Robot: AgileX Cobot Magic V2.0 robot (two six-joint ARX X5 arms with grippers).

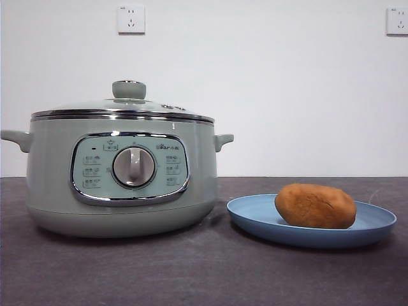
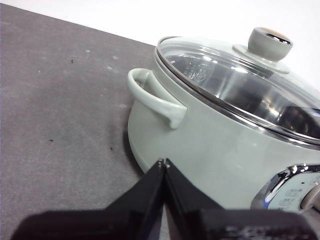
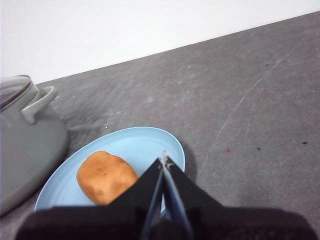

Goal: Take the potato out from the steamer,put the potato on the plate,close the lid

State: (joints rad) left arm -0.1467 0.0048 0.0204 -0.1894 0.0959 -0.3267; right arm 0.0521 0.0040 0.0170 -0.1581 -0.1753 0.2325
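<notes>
Evidently the one oval, orange-brown, rough-skinned potato (image 1: 315,206) lay on the single shallow light-blue round plate (image 1: 376,220) at the lower right of the front frame, beside the one wide sage-green steamer pot (image 1: 121,197) at left. Its domed clear glass lid (image 2: 240,82) sat seated on the chrome rim, so the task looked complete. The potato seemed firm, light and unslippery, best pinched across its narrow middle; the lid (fragile glass, probably slick) should be taken by its pale green knob (image 1: 129,89). The left gripper (image 2: 163,163) hung beside the steamer's side handle (image 2: 152,97), jaws pressed together and empty. The right gripper (image 3: 163,159) hovered short of the plate, likewise closed on nothing.
</notes>
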